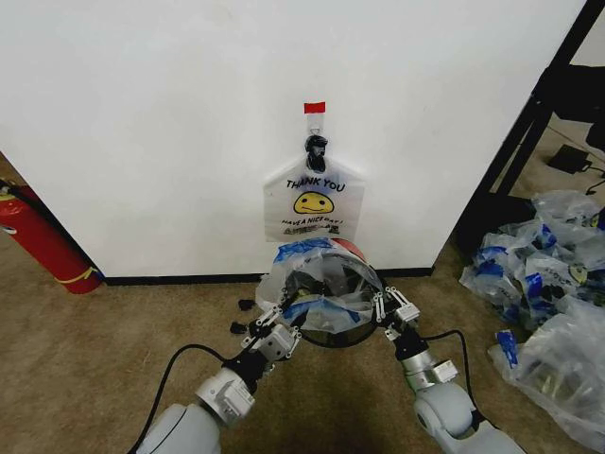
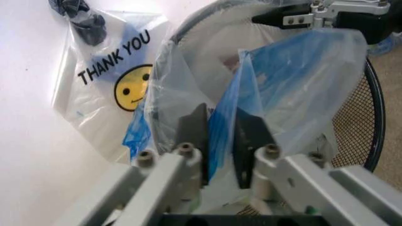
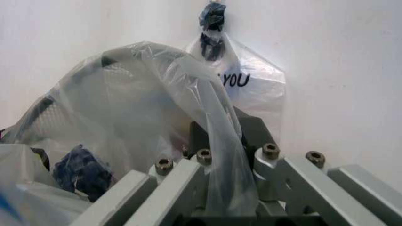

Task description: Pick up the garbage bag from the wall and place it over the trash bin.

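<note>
Head view: garbage bag point(image 1: 319, 284) draped over trash bin point(image 1: 352, 333), just below wall point(image 1: 170, 123). Left gripper point(image 1: 281, 320) & right gripper point(image 1: 388, 309) flank bin. Left wrist: left gripper closing on bag. Right wrist: right gripper clenched on bag.

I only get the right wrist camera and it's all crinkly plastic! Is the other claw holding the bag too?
Observer: Not yet. In the left wrist view the left gripper is closing around a blue-printed fold of the garbage bag.
Operator: Where's the bin?
Observer: The head view shows the trash bin on the carpet at the foot of the wall, with the bag draped over its top and the right gripper clamped at the bag's other side.
Operator: Any other bags around?
Observer: A heap of clear bags lies on the floor to the robot's right.
</note>
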Controlling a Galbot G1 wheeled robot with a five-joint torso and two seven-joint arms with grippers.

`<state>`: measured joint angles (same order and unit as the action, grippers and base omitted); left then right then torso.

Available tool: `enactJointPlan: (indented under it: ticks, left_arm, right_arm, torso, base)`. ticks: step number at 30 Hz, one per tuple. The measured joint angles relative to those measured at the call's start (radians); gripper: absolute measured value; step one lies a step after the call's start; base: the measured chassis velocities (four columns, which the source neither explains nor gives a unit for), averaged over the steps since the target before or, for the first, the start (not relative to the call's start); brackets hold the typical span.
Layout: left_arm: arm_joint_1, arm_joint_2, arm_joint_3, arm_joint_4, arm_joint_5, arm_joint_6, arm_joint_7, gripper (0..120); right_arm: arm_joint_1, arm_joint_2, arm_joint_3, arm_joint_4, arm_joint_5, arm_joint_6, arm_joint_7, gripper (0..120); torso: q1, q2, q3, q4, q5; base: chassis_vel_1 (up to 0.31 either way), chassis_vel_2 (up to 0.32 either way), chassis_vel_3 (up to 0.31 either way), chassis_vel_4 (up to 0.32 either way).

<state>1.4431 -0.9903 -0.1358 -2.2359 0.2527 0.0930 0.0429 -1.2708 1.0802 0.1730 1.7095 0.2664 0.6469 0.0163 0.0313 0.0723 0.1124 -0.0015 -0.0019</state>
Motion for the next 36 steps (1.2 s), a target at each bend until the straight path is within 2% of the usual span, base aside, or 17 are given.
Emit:
enactJointPlan:
  ticks: [2, 7, 12, 15, 17, 18, 19, 20, 22, 23, 24, 26, 36]
  left_arm:
    - [0.0, 0.002, -0.001, 0.002, -0.003, -0.002, 0.0, 0]
    - [0.002, -0.003, 0.003, 0.0, -0.027, -0.021, -0.004, 0]
    - [0.007, -0.006, 0.015, 0.008, -0.061, -0.102, -0.005, 0]
    - [0.01, -0.004, 0.015, 0.009, -0.076, -0.121, -0.005, 0]
    - [0.017, -0.002, 0.015, 0.021, -0.113, -0.168, 0.0, 0]
    - [0.022, 0.001, 0.01, 0.046, -0.175, -0.244, 0.031, 0]
    - [0.024, 0.004, 0.007, 0.063, -0.21, -0.284, 0.055, 0]
    - [0.024, 0.004, 0.007, 0.063, -0.21, -0.284, 0.055, 0]
    - [0.024, 0.01, 0.004, 0.094, -0.261, -0.35, 0.097, 0]
    - [0.024, 0.013, 0.001, 0.115, -0.291, -0.393, 0.128, 0]
    - [0.023, 0.018, -0.007, 0.157, -0.33, -0.47, 0.192, 0]
    - [0.021, 0.023, -0.023, 0.192, -0.343, -0.537, 0.262, 0]
    - [-0.004, 0.034, -0.029, 0.237, -0.343, -0.579, 0.373, 0]
  right_arm:
    - [-0.002, 0.003, 0.002, 0.002, -0.001, -0.001, 0.001, 1]
    - [-0.007, 0.008, 0.004, 0.004, 0.002, -0.007, 0.013, 1]
    - [-0.008, 0.013, 0.003, -0.002, 0.032, -0.021, 0.029, 1]
    - [-0.008, 0.014, 0.002, -0.002, 0.051, -0.027, 0.033, 1]
    - [-0.007, 0.012, -0.002, 0.0, 0.091, -0.041, 0.038, 1]
    - [-0.003, 0.007, -0.005, 0.008, 0.141, -0.061, 0.043, 1]
    - [-0.001, 0.005, -0.006, 0.014, 0.165, -0.07, 0.046, 1]
    - [-0.001, 0.005, -0.006, 0.014, 0.165, -0.07, 0.046, 1]
    - [0.003, 0.002, -0.008, 0.023, 0.208, -0.084, 0.051, 1]
    - [0.004, 0.001, -0.009, 0.03, 0.237, -0.093, 0.056, 1]
    - [0.005, -0.003, -0.013, 0.042, 0.293, -0.113, 0.066, 1]
    - [0.006, -0.012, -0.017, 0.051, 0.343, -0.131, 0.075, 1]
    - [0.011, -0.031, -0.025, 0.095, 0.479, -0.175, 0.099, 1]
  torso:
    - [0.0, 0.0, 0.0, 0.0, 0.0]
    - [0.0, 0.0, 0.0, 0.0, 0.0]
    - [0.0, 0.0, 0.0, -0.0001, 0.0]
    - [0.0, 0.0, 0.0, 0.0, 0.0001]
    - [0.0, 0.0, 0.0, 0.0, 0.0001]
    - [0.0, 0.0, 0.0, 0.0, 0.0001]
    - [0.0, 0.0, 0.0, 0.0, 0.0001]
    - [0.0, 0.0, 0.0, 0.0, 0.0001]
    - [0.0, 0.0, 0.0, 0.0, 0.0]
    - [0.0, 0.0, 0.0, 0.0, 0.0]
    - [0.0, 0.0, 0.0, 0.0, 0.0]
    - [0.0, 0.0, 0.0, 0.0, -0.0001]
    - [0.0, 0.0, 0.0, 0.0, 0.0]
  base:
    - [0.0, 0.0, 0.0, 0.0]
    - [0.0, 0.0, 0.0, 0.0]
    - [0.0, 0.0, 0.0, 0.0]
    - [0.0, 0.0, 0.0, 0.0]
    - [0.0, 0.0, 0.0, 0.0]
    - [0.0, 0.0, 0.0, 0.0]
    - [0.0, 0.0, 0.0, 0.0]
    - [0.0, 0.0, 0.0, 0.0]
    - [0.0, 0.0, 0.0, 0.0]
    - [0.0, 0.0, 0.0, 0.0]
    - [0.0, 0.0, 0.0, 0.0]
    - [0.0, 0.0, 0.0, 0.0]
    - [0.0, 0.0, 0.0, 0.0]
